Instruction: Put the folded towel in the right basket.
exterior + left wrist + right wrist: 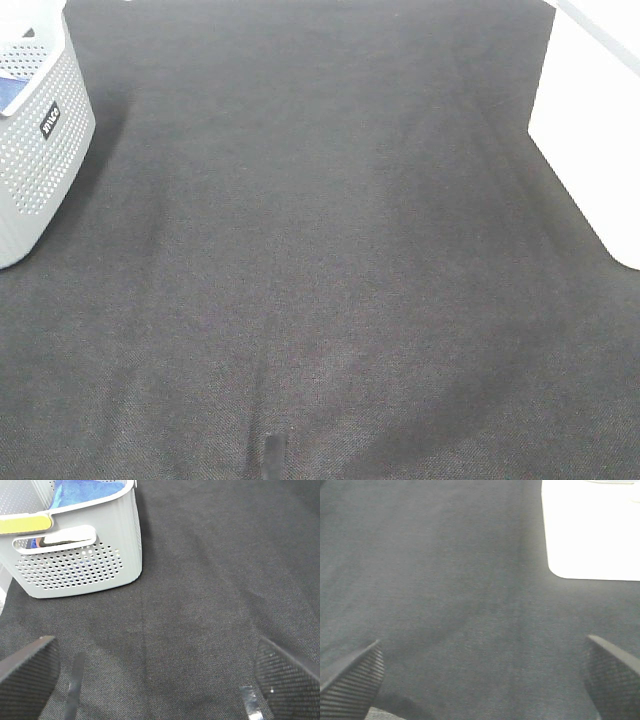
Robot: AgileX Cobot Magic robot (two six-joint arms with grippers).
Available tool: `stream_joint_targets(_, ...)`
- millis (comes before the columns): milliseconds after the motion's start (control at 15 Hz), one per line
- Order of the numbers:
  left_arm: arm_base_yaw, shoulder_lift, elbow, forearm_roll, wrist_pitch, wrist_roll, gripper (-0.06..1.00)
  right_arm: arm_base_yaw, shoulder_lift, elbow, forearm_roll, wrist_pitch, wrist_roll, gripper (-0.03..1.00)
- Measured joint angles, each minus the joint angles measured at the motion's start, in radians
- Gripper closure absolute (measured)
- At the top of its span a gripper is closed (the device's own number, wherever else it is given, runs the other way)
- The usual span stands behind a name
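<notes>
Covering nearly all of the high view is a dark charcoal woven cloth (330, 250) spread over the counter, with faint creases running toward the near edge. No room beyond the cloth can be made out.

On the right of the high view stands a large white shape (590, 130), overexposed so that its rim and inside cannot be read; it is presumably the right basket. The right wrist camera sees it as a blank white block with a rounded corner (592, 530), resting on the cloth and well apart from the hand.

At the far left sits a smaller grey perforated basket (40, 150), cut by the frame edge. From the left wrist camera it shows a slotted handle, a yellow patch on its rim and rows of small holes in its wall (80, 565).

Inside that left basket lies blue fabric (85, 490), bright blue and rumpled against the rim; this appears to be the towel, though its fold cannot be judged.

Left hand (160, 680): open, its dark textured fingers (27, 672) spread wide above bare cloth, holding nothing. Right hand (480, 680): likewise open and empty, its ribbed fingers (352, 680) far apart over the cloth.
</notes>
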Motion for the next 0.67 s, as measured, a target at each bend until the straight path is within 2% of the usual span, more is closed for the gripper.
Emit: stream_joint_targets(667, 0.000, 0.000, 0.000, 0.000, 0.000, 0.000, -0.05, 0.000, 0.000, 0.000, -0.003, 0.000, -0.001, -0.01)
